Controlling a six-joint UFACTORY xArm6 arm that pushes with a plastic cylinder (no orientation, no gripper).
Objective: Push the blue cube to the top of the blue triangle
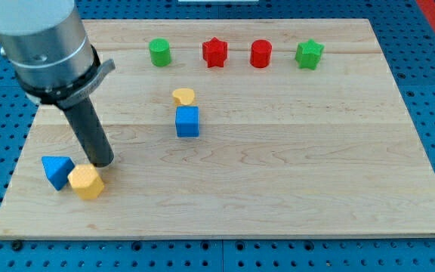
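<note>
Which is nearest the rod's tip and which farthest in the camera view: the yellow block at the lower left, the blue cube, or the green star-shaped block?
From my tip:
1. Yellow block, just below it, at the view's lower left.
2. Blue cube, mid-board, to the right.
3. Green star-shaped block, top right.

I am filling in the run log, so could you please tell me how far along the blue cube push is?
Nothing looks done yet: the blue cube sits mid-board just below the yellow heart, well to the right of the blue triangle. In hand: my tip is down at the view's lower left, just above the yellow block beside the triangle, away from the cube. Left: reach the cube and push it leftward to just above the triangle.
</note>
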